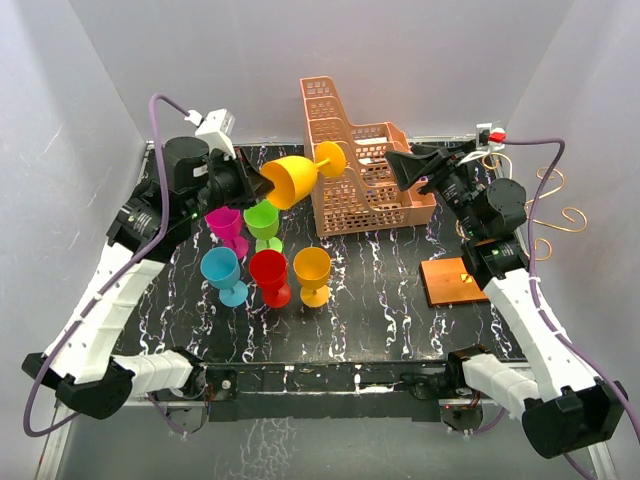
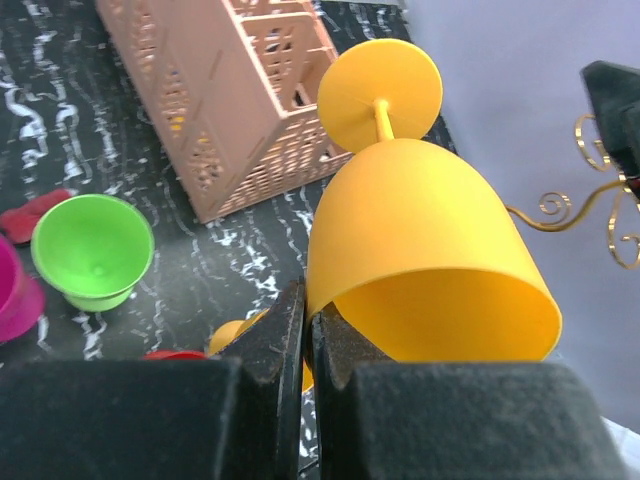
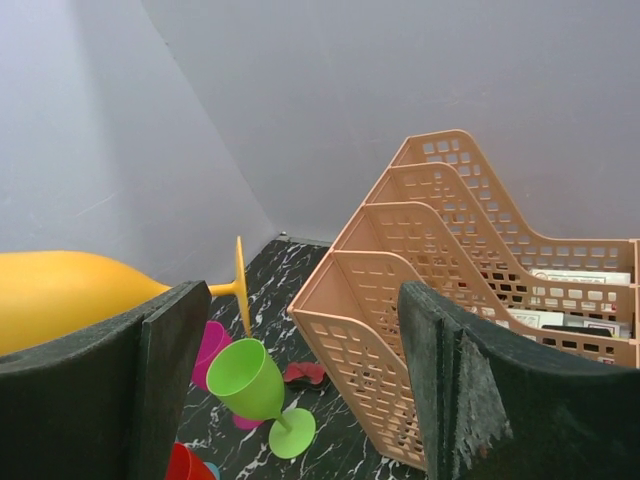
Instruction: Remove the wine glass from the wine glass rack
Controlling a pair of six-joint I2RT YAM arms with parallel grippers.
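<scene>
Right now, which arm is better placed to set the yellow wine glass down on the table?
Left. The left gripper is shut on the rim of the yellow wine glass, close to the standing glasses; the right gripper is open and holds nothing.

The left gripper (image 1: pixel 262 187), raised, is pinched closed, facing the right gripper (image 1: pixel 397 166), whose jaws stand wide.

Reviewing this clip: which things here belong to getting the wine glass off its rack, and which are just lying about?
Part of the job:
- yellow wine glass, held off the rack by its rim
- left pincer, shut on it
- wine glass rack
- right pincer, open

Lying about:
- peach lattice basket
- magenta glass
- green glass
- blue glass
- red glass
- orange glass
</scene>
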